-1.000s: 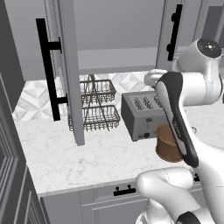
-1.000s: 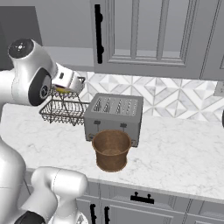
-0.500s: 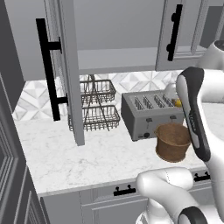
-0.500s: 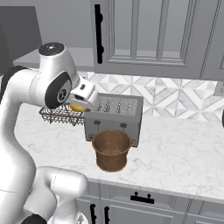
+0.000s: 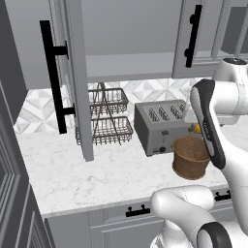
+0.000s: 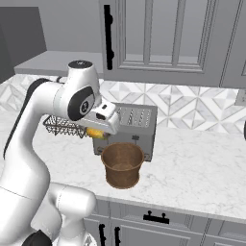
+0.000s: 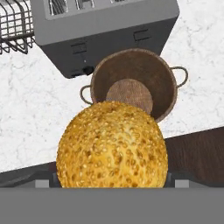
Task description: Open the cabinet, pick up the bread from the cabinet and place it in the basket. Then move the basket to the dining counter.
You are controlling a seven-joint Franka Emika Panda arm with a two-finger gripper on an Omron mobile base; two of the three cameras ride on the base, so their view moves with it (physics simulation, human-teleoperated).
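- The pincer [image 6: 97, 130] is clamped on the bread [image 7: 112, 146], a golden seeded roll that spreads the jaws wide; in the hand view the fingertips show at either side of the roll.
- The bread hangs above the surface [image 6: 202, 163], just to the left of the basket [image 6: 122, 164] and a little higher than its rim, close in front of the toaster [image 6: 130, 126].
- From the left base view the bread [image 5: 196, 128] shows as a small yellow patch behind the forearm, above the basket [image 5: 191, 157].
- In the hand view the basket [image 7: 134, 83] lies beyond the roll, its woven floor open and bare, with the two small loop handles at either side.
- The step in hand, as I judge it, is carrying the bread over the basket mouth. It is not centred yet: the roll overlaps only the near rim.
- To do it well, shift the hand until the roll sits over the round floor patch, then lower it inside the rim before letting go, so that it does not bounce off the edge.
- Keep clear of the toaster behind and of the wire rack [image 5: 105, 122] further left.
- The basket looks light; a nudge on its rim could tip or slide it.
- The cabinet [image 5: 70, 72] door stands open at the left.
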